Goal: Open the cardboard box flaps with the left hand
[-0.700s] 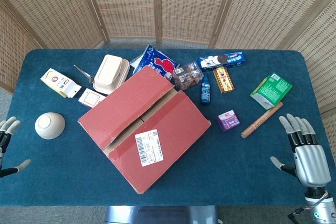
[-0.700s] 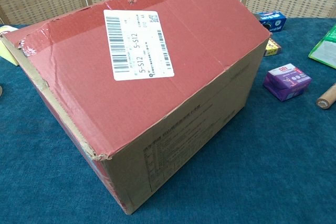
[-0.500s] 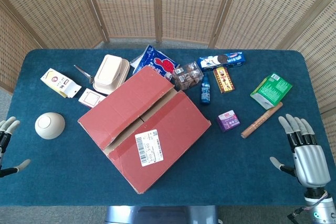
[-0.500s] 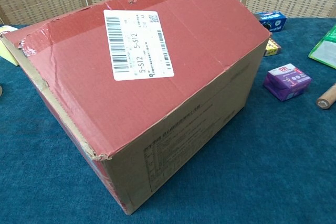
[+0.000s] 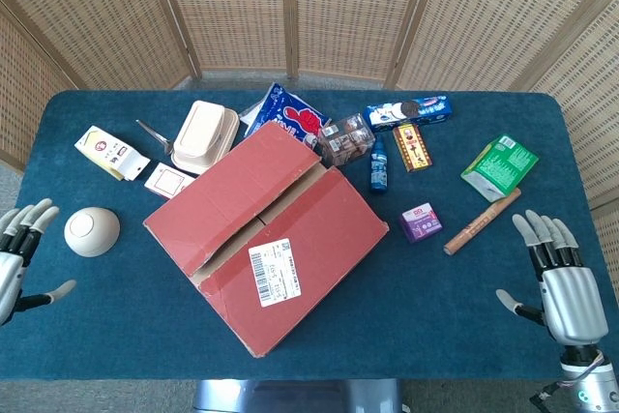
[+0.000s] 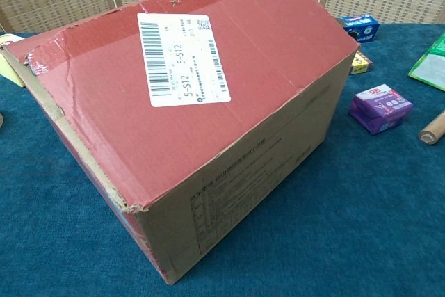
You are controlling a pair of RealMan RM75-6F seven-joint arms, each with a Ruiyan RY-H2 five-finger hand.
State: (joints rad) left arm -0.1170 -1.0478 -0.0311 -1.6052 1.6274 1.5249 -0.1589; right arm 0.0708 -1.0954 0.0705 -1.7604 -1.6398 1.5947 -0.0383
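The left hand (image 5: 14, 263) is half cut off at the frame's left edge, fingers spread and empty, same as the right hand (image 5: 561, 273) at lower right. Cardboard box (image 5: 266, 235) sits mid-frame, flaps shut, its label (image 6: 183, 57) reading "5-S12", I think; the rest's too small.

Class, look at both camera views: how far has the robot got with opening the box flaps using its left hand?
Done: nothing yet; the cardboard box has both red flaps lying closed, with the seam showing between them. In hand: the left hand is open at the table's left edge, beside the white round object, clear of the box. The right hand is open, idle. Left: reaching the flaps and lifting them.
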